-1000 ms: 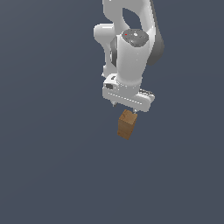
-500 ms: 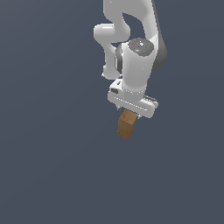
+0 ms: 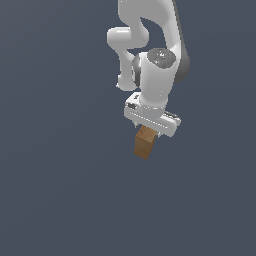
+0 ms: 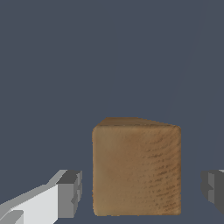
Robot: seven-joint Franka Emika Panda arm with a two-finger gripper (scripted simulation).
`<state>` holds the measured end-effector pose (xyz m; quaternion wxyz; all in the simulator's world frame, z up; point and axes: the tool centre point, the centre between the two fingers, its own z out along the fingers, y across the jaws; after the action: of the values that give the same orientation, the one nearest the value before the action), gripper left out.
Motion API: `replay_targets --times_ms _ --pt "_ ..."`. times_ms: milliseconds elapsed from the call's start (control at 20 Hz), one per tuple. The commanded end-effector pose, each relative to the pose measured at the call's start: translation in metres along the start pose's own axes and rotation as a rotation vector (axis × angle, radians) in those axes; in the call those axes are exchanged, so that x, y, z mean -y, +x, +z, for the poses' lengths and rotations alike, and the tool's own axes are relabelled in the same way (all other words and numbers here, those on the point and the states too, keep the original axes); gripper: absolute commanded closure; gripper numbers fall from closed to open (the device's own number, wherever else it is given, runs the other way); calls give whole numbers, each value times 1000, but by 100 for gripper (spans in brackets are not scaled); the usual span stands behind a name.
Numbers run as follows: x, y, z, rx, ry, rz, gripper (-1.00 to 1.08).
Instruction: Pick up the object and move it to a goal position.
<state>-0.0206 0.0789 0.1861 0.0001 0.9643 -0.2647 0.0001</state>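
The brown wood-textured block (image 3: 144, 143) stands upright on the dark grey floor. It fills the near part of the wrist view (image 4: 136, 166). My white gripper (image 3: 150, 129) is directly above it, with the hand overlapping only the far edge of the block's top in the exterior view. In the wrist view my gripper (image 4: 141, 191) is open, with one grey fingertip (image 4: 70, 192) on each side of the block and a visible gap between each pad and the block. Nothing is gripped.
A plain dark grey floor (image 3: 60, 190) stretches all around the block. The white arm (image 3: 150, 45) rises above the gripper towards the top of the exterior view. No other objects show.
The hand has come down and shifted slightly to the exterior view's right, so it now overlaps just the far edge of the block's top. The block has not moved.
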Motion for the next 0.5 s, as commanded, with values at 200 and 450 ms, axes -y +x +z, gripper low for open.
replay_targets --times_ms 200,450 --pt "-1 -1 29 1 0 2 -92" --pt "0 -1 42 0 0 3 -92"
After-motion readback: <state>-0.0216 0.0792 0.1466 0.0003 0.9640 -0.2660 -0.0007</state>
